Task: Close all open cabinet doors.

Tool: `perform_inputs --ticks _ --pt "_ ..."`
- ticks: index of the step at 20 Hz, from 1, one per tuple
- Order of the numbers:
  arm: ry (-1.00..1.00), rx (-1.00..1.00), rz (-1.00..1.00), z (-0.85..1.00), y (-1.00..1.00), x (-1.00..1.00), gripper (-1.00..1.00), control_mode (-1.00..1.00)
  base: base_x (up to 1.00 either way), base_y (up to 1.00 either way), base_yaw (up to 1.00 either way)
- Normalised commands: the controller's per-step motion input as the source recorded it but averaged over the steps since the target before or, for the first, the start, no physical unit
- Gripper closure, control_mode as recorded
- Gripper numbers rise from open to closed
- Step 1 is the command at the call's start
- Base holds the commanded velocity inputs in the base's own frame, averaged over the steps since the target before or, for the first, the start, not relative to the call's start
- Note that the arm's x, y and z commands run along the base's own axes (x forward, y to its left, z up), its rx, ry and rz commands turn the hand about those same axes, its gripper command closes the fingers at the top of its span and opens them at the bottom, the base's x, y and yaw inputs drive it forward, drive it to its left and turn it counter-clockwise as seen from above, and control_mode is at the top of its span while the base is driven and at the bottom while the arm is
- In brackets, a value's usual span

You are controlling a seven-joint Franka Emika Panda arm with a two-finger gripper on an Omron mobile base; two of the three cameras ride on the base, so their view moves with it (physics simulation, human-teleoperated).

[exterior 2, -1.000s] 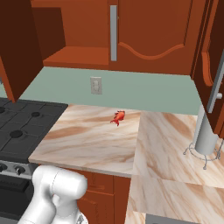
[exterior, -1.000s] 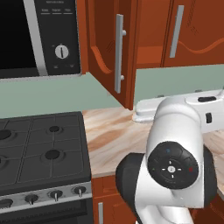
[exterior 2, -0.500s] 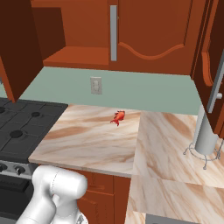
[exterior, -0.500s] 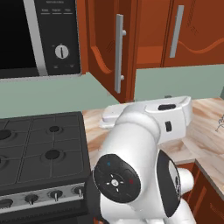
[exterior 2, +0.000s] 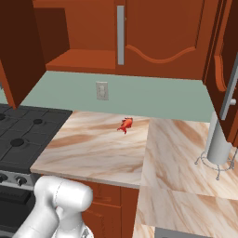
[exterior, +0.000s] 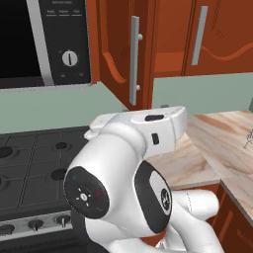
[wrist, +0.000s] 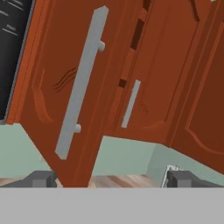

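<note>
An open cabinet door (wrist: 65, 87) with a long grey bar handle (wrist: 81, 83) swings out from the wall cabinet beside the microwave; it hangs ahead of my gripper (wrist: 111, 179), whose finger tips (wrist: 41, 178) stand wide apart with nothing between them. The same open door (exterior: 118, 54) stands edge-on above my arm, and from the other side it is the dark door (exterior 2: 18, 51) beside the bare cabinet shelf (exterior 2: 79, 60). Next to it a closed door (exterior 2: 158, 32) carries its own handle (exterior 2: 120, 35). Another door (exterior 2: 228, 69) juts out at the far right.
A black microwave (exterior: 39, 44) hangs left of the open door, over the black stove (exterior: 34, 163). The marble counter (exterior 2: 102, 144) holds a small red object (exterior 2: 125, 124) and a grey upright cylinder on a wire stand (exterior 2: 218, 144). A wall outlet (exterior 2: 102, 90) sits on the green backsplash.
In the left base view my arm has swung leftward, its big joint now low at the left and the hand link raised toward the open door. The right base view is unchanged.
</note>
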Motion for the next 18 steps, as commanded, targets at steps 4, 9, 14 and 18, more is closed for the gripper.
perform_inputs --ticks 4,9,14,18 --pt "-0.1 0.01 -0.01 -0.24 0.0 0.56 -1.0 -1.0 0.0 0.0 0.0" --pt "-0.14 0.0 0.0 -0.42 0.08 0.49 -1.0 -1.0 0.0 0.0 0.0" --pt "-0.17 0.02 -0.03 -0.34 0.19 0.28 -1.0 -1.0 0.0 0.0 0.0" --pt "-0.09 0.05 -0.12 -0.16 0.15 0.21 -1.0 -1.0 0.0 0.0 0.0"
